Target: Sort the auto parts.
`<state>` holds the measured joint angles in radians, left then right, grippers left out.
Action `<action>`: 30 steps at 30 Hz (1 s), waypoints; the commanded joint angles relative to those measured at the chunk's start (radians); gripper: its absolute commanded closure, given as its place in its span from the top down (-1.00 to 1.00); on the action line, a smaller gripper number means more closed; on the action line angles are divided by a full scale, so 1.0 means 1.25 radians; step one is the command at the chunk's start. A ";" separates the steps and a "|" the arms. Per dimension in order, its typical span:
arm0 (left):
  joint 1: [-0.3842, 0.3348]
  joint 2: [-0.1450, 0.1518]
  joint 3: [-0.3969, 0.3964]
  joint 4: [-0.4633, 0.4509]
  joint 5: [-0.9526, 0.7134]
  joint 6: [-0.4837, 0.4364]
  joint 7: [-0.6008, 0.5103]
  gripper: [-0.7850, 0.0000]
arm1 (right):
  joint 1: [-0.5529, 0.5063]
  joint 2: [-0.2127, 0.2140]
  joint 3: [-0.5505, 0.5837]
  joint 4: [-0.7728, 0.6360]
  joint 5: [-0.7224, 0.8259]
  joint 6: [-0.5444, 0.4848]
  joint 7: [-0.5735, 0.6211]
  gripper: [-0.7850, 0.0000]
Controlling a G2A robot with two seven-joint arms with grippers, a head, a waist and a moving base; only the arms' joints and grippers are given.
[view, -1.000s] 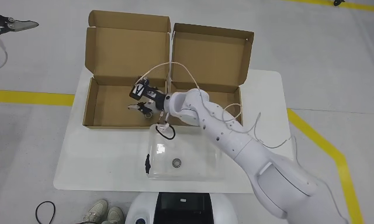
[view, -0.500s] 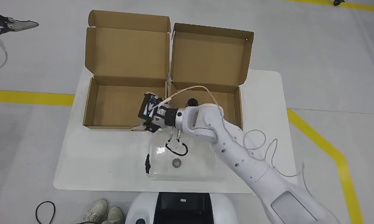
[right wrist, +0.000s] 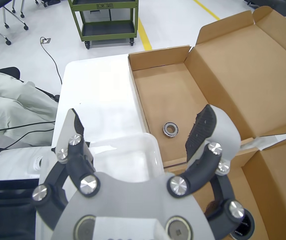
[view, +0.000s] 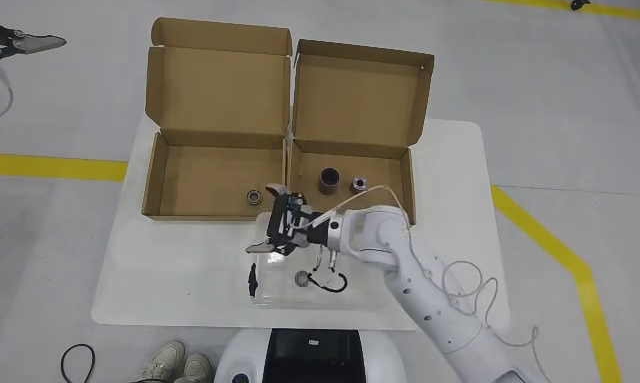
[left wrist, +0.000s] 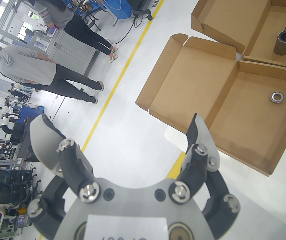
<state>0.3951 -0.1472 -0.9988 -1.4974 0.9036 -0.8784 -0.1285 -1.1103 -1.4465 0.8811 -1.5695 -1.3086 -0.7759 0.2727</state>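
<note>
My right gripper [right wrist: 139, 119] hangs wide and empty over the clear bin's [right wrist: 133, 139] far rim. In the bin lies a small ring [view: 302, 278], perhaps a part. Just beyond the bin, a bearing [right wrist: 170, 129] rests in the cardboard box [right wrist: 173, 88]. My left gripper [left wrist: 119, 123] gapes wide, well off the bin.

Left box [view: 200, 178] and right box [view: 380, 178] were plain brown cardboard. Surface [view: 450, 183] was white. Bearing [view: 254, 195] was shiny silver. Sleeve [view: 328, 181] was dark brown-black, small cylinder [view: 359, 186] steel grey. Bin [view: 370, 293] was clear, colourless. Right tool [right wrist: 138, 119] had white finger shells, black textured pads, black links and silver screws; left tool [left wrist: 119, 123] the same colours. Floor [view: 560, 83] was pale grey with a yellow stripe [view: 60, 167].
</note>
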 commanded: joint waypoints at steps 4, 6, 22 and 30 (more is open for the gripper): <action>0.000 0.000 0.000 0.000 0.000 0.000 0.000 1.00 | -0.044 0.018 0.029 -0.037 -0.008 -0.031 0.019 1.00; 0.000 0.000 0.000 0.000 0.000 0.000 0.000 1.00 | -0.051 0.021 0.035 -0.042 -0.003 -0.042 0.019 1.00; 0.000 0.000 0.000 0.000 0.000 0.000 0.000 1.00 | -0.051 0.021 0.035 -0.042 -0.003 -0.042 0.019 1.00; 0.000 0.000 0.000 0.000 0.000 0.000 0.000 1.00 | -0.054 0.022 0.034 -0.045 -0.015 -0.037 0.024 1.00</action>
<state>0.3951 -0.1472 -0.9988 -1.4974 0.9036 -0.8784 -0.1285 -1.1755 -1.4197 0.9247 -1.6233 -1.3141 -0.8268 0.2981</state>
